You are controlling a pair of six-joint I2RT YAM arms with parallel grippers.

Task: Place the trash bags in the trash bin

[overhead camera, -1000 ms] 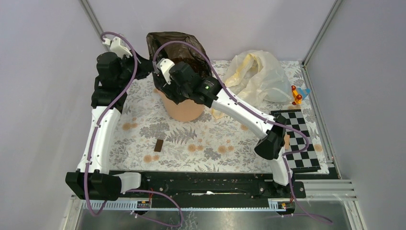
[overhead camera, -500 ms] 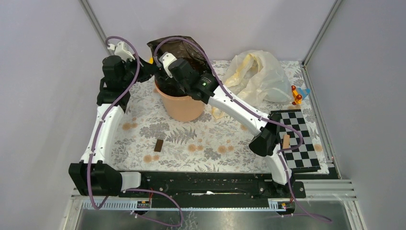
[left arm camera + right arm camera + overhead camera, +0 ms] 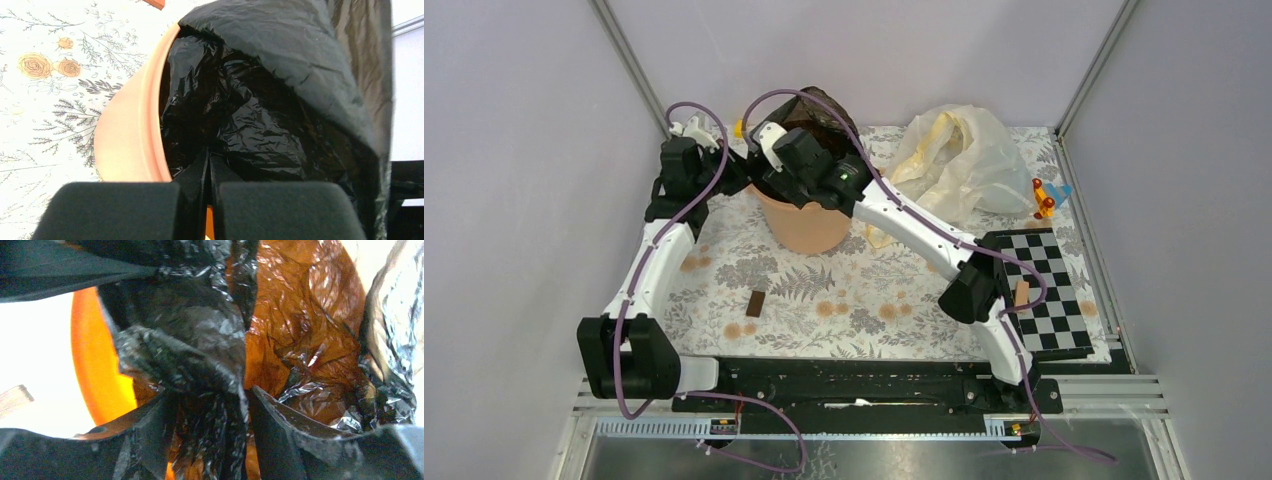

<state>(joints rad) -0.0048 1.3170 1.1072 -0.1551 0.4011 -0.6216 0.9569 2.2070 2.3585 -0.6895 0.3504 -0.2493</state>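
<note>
Peach-orange plastic bin point(image 3: 809, 228), round, smooth-walled, slightly tapered, at back of floral cloth point(image 3: 844, 290). Left gripper point(image 3: 209, 159) at bin's left rim, fingers pressed together, pinching black bag point(image 3: 260, 100). Bag thin, glossy, crinkled, tucked inside bin, top billowing above rim, brownish where stretched. Right gripper point(image 3: 210, 405) over bin mouth, fingers spread, crumpled fold between them. Cream translucent bag point(image 3: 964, 155) right of bin.

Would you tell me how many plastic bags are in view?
2: a glossy black plastic bag partly in the round peach-orange plastic bucket, and a cream-white translucent plastic bag beside it; others may be hidden.
</note>
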